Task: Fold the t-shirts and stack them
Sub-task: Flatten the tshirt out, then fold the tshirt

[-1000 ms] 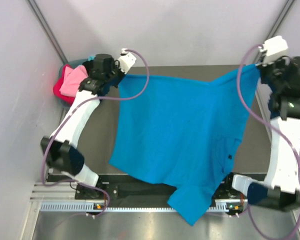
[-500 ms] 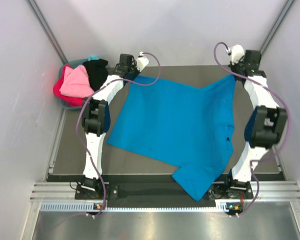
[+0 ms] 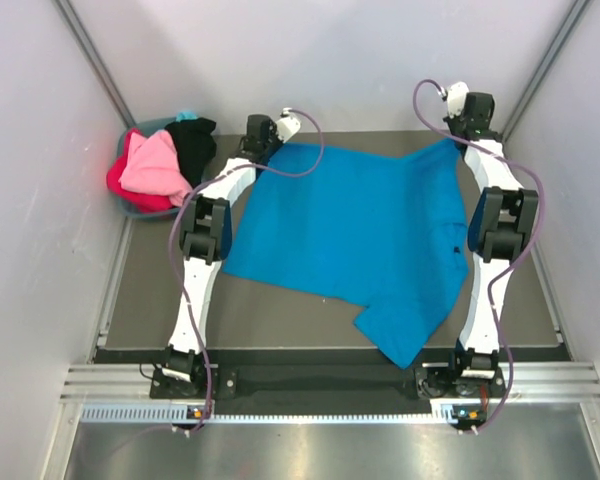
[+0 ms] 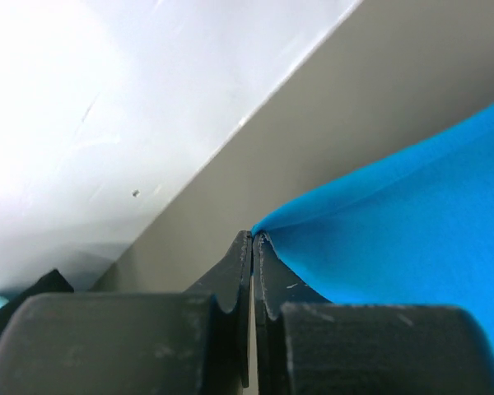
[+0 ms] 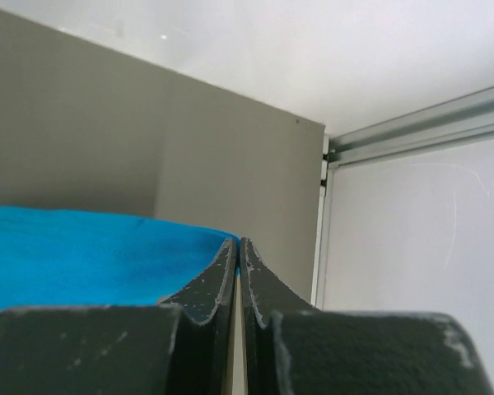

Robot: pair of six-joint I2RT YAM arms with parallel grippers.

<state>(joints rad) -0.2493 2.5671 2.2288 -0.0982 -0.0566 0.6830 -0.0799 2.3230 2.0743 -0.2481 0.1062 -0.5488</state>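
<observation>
left claw clenched: fingers pressed flat together, a corner of the blue shirt pinched at the tips. right claw clamped the same way; the blue hem runs into its tips from the left, so it is grasping the shirt edge.

wrist views show only cloth, bare table and white wall. right wrist adds an aluminium rail past the table's far corner. left wrist catches a dark shape and a speck of teal at lower left, too cropped to name.

only the top view gives the layout. both arms reach to the far edge of the table, one claw on each far corner of the shirt. the shirt lies spread between the arms, mostly flat, with one flap pointing at the near edge just beside the right arm's base.

basket sits in the far left corner against the wall, well apart from the blue shirt. it holds a pink shirt on top, a black shirt behind and a red shirt underneath.
</observation>
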